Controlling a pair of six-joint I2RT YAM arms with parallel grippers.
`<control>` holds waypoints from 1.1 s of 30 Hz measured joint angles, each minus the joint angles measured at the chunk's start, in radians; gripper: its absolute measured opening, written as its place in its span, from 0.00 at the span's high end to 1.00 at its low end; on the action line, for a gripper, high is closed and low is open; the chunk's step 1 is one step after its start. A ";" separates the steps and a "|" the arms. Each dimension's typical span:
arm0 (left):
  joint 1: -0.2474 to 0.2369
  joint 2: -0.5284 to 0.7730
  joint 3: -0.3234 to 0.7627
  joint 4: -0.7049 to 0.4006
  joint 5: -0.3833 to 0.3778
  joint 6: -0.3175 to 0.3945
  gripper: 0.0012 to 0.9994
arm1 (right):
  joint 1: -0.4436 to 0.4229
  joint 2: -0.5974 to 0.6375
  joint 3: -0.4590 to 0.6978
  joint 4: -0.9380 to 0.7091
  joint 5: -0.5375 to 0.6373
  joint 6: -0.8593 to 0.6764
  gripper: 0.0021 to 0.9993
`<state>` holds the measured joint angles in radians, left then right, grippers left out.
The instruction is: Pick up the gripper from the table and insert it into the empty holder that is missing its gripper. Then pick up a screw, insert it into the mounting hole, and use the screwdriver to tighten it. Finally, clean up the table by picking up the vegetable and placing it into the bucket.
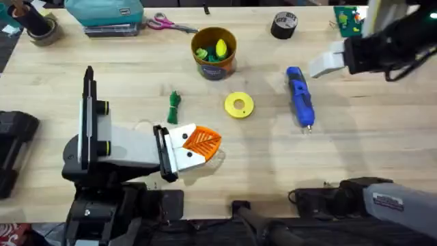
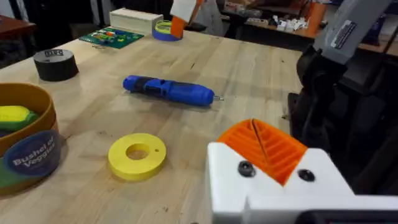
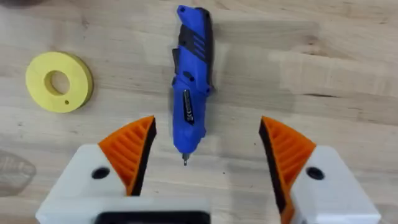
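The blue screwdriver point(image 1: 299, 96) lies on the table at right of centre, tip toward the front; it also shows in the left wrist view point(image 2: 169, 91). Directly over the screwdriver point(image 3: 189, 87), my right gripper point(image 3: 205, 149) hangs open, one orange pad on each side of the tip end. My left gripper point(image 1: 199, 142) rests low near the table's middle, its orange pads point(image 2: 264, 146) shut together. The dark green vegetable point(image 1: 173, 107) lies just beyond it. The yellow bucket point(image 1: 214, 51) stands at the back centre, holding yellow and light green toys. The loose gripper, holder and screw are out of view.
A flat yellow disc point(image 1: 238, 104) with a hole lies between the vegetable and the screwdriver. At the back edge are scissors point(image 1: 167, 24), a teal box point(image 1: 106, 14), a black tape roll point(image 1: 284, 24) and a green board point(image 1: 347, 19).
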<state>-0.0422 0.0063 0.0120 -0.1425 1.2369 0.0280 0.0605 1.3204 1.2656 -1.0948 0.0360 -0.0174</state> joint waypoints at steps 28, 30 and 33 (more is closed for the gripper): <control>0.000 0.000 0.000 0.000 0.002 0.000 1.00 | 0.057 0.410 0.009 0.158 -0.026 -0.004 0.00; 0.000 0.000 0.000 0.000 0.002 0.000 1.00 | 0.068 0.422 0.009 0.159 -0.027 0.004 0.00; 0.000 0.000 0.000 0.000 0.002 0.000 1.00 | 0.076 0.429 0.009 0.168 -0.030 0.019 0.00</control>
<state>-0.0422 0.0063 0.0120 -0.1429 1.2388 0.0280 0.1368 1.7489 1.2747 -0.9269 0.0063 0.0016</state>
